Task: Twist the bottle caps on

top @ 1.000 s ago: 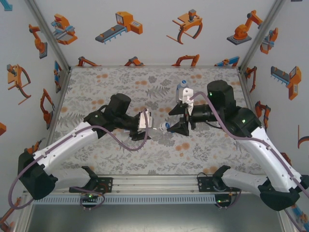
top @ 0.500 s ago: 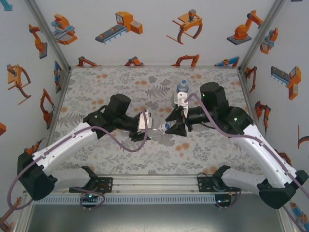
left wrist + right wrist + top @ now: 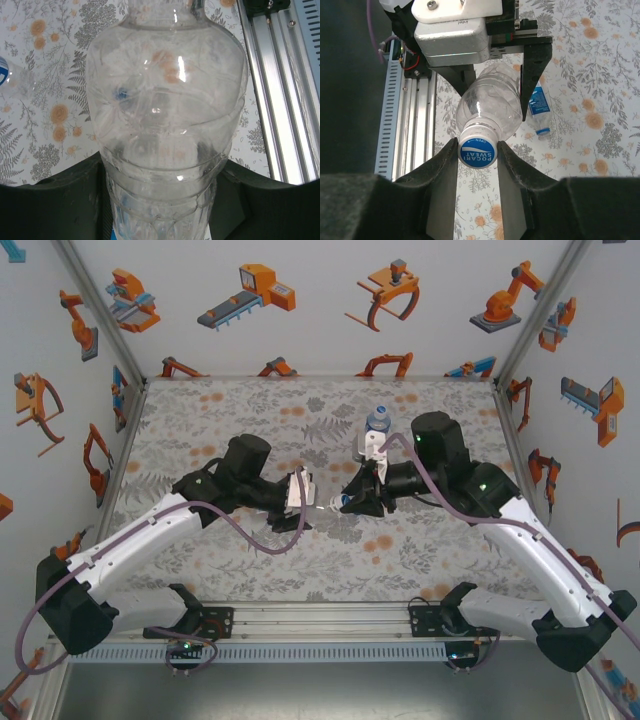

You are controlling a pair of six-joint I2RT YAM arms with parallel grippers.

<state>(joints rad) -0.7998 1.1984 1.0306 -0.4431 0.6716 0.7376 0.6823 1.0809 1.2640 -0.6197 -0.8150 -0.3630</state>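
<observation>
My left gripper [image 3: 303, 502] is shut on a clear bottle [image 3: 165, 100], holding it tilted with its neck pointing up and to the right. On that neck sits a blue-and-white bottle cap [image 3: 478, 151]. The fingers [image 3: 445, 165] of my right gripper [image 3: 478, 155] press against both sides of the cap. From above, the right gripper [image 3: 347, 503] meets the left one at mid-table. A second bottle [image 3: 538, 106] with a blue label lies on the mat past the held one. A third bottle [image 3: 378, 420], blue-capped, stands upright behind my right arm.
The floral mat [image 3: 250, 410] covers the table. An aluminium rail [image 3: 407, 115] runs along the near edge, close below the held bottle. Printed walls close in the back and both sides.
The right gripper has slid left onto the cap and its jaws have closed against it. The left gripper and its bottle have stayed still.
</observation>
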